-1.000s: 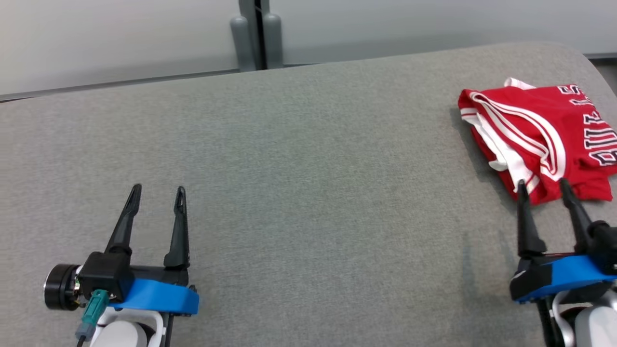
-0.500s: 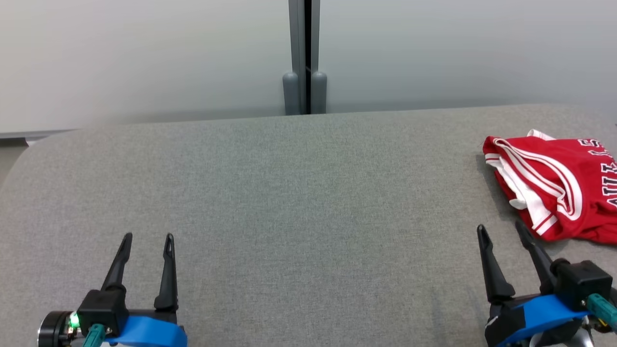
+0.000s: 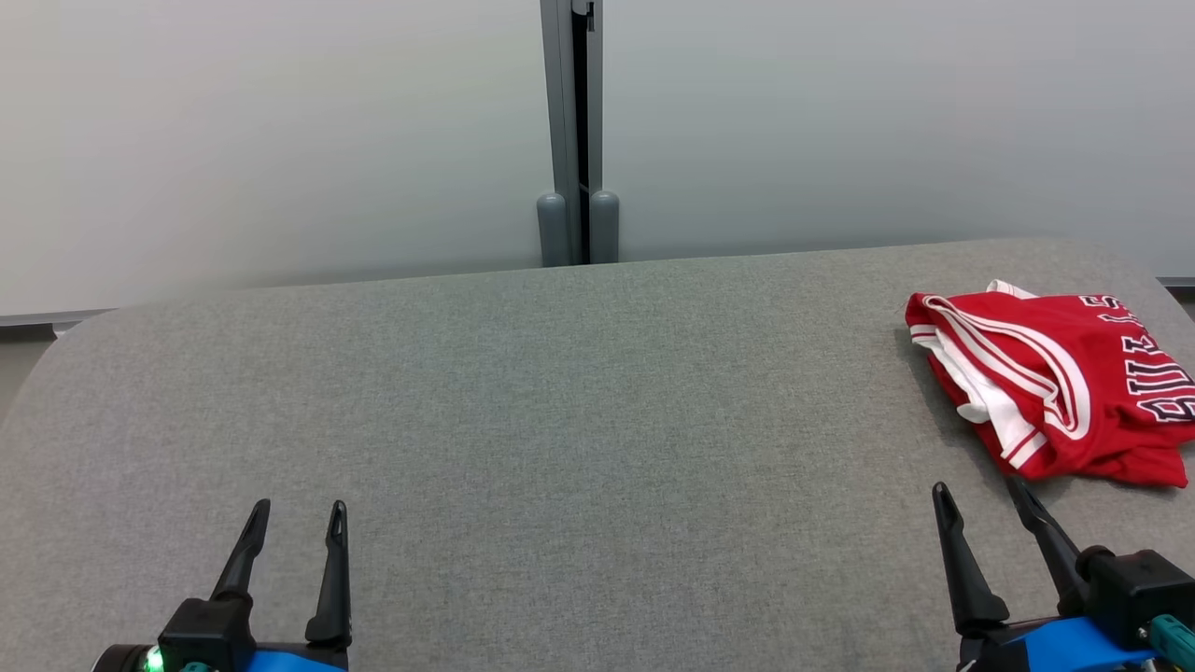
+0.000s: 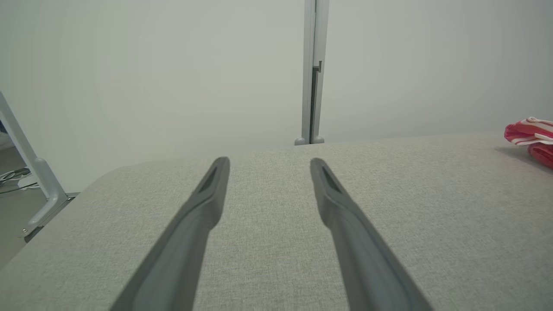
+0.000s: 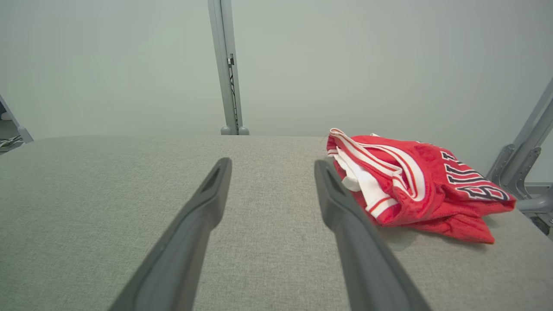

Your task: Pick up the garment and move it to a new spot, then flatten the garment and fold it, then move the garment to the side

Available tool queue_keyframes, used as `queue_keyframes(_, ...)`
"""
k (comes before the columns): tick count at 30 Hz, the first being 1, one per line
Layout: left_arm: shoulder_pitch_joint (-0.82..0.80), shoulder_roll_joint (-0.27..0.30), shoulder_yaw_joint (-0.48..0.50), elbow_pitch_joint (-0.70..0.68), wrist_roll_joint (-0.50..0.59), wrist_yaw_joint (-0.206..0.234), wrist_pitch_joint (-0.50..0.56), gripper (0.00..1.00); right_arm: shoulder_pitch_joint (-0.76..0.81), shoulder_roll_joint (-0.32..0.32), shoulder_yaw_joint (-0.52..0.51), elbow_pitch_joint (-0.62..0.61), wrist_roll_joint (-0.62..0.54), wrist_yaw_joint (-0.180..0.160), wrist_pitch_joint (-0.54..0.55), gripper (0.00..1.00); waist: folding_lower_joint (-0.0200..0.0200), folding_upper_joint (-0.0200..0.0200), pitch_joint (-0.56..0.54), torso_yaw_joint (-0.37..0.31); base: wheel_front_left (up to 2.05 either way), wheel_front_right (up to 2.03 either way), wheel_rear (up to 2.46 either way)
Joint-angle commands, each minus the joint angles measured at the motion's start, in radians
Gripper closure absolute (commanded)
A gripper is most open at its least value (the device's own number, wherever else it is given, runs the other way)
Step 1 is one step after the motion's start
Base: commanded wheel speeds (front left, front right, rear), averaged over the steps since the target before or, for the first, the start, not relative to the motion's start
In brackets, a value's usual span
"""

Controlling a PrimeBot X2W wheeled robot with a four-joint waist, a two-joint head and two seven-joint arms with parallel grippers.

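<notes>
Grey padded table [image 3: 560, 392] under me. Red garment [image 3: 1055, 401] lies folded at table's far right, near edge. My right gripper [image 3: 976, 485] just short of it, jaws spread, empty. My left gripper [image 3: 297, 509] well apart, spread, empty.

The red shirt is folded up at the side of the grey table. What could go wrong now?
1. The red shirt lies close to the rounded right end of the grey table. A bump might slide it off.
2. The open right hand sits just short of the shirt's near edge. If it moved forward, its fingers could snag the loose layers and undo the fold.
</notes>
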Motion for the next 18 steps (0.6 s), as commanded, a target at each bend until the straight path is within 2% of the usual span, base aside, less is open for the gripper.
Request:
queue_keyframes(1,0.012,0.002,0.000,0.004,-0.003,-0.001,-0.006,0.00,0.012,0.001,-0.002,-0.007,0.006,0.000,0.001,0.00,0.0001,0.0000,0.000,0.001,0.00,0.00,0.00)
queue_keyframes(18,-0.017,0.000,-0.003,0.016,-0.007,0.007,-0.006,0.00,-0.004,0.001,0.009,0.007,0.009,0.000,-0.010,0.00,0.0001,0.0000,0.004,0.012,0.00,0.00,0.00)
